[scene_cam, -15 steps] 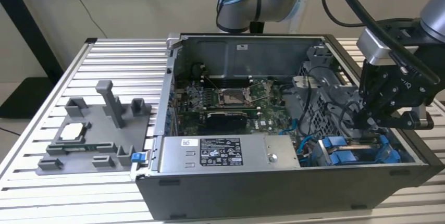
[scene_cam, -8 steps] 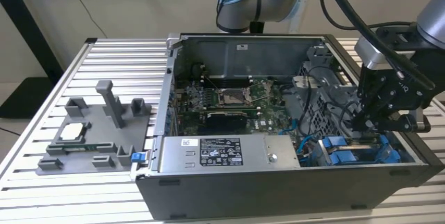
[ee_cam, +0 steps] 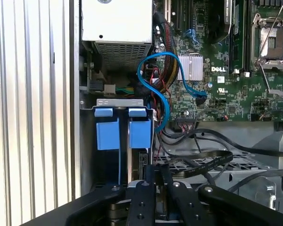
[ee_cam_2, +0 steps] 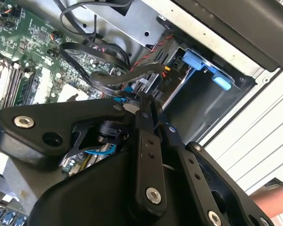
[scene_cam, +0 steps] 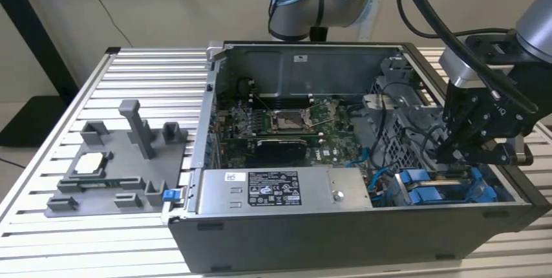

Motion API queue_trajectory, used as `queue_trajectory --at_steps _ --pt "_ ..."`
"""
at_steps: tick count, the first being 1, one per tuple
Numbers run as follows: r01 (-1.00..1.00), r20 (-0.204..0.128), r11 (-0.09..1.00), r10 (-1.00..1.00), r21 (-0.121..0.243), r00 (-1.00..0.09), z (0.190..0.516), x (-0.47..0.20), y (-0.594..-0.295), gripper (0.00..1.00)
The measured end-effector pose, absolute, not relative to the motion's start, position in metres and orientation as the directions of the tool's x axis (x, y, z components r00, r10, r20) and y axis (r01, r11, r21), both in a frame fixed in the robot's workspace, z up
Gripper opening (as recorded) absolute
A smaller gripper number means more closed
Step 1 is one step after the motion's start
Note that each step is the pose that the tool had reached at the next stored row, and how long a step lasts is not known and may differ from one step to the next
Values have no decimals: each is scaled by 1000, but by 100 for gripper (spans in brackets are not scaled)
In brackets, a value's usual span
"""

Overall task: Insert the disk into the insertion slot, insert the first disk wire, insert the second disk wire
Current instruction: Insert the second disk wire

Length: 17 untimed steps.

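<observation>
Fingers [scene_cam: 456, 156] are hanging down inside the open computer case [scene_cam: 345, 239] in the exterior view, with the insertion slot [scene_cam: 440, 191] and its blue tabs lying just below their tips. From this side the black gripper body is covering the tips, so how far they are parted is not showing. A grey box with a label [scene_cam: 285, 191] is sitting beside the slot, the processor socket [scene_cam: 285, 119] is lying well beyond the fingers, and the case is resting on a slatted bench [scene_cam: 52, 239] next to a grey fixture tray [scene_cam: 112, 181].

Seen in the second wrist view, the fingers [ee_cam_2: 144, 136] are drawn almost together, leaving a sliver of a gap. A black flat cable [ee_cam_2: 104, 77] is looping just past the tips, and the slot's grey bay [ee_cam_2: 198, 106] is opening beyond them. A hand [ee_cam_2: 273, 202] is showing at the frame's edge.

Looking along the first wrist view, the fingers [ee_cam: 142, 195] are again sitting nearly closed, pointing straight at the slot, where two blue tabs [ee_cam: 140, 134] are standing side by side just ahead of the tips. A blue wire [ee_cam: 161, 89] is curling beyond them. Whether the fingers are pinching anything is hidden, and whether the disk is sitting in the slot I cannot tell.
</observation>
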State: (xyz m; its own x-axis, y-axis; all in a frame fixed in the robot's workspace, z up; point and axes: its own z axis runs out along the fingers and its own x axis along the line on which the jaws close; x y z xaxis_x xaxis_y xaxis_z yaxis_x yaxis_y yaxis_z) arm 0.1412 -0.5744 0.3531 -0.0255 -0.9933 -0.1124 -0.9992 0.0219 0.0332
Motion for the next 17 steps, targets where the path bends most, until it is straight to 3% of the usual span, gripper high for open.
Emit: queue_trajectory --at_steps 17 --pt "-999 -110 22 -994 36 -26 344 147 -578 0"
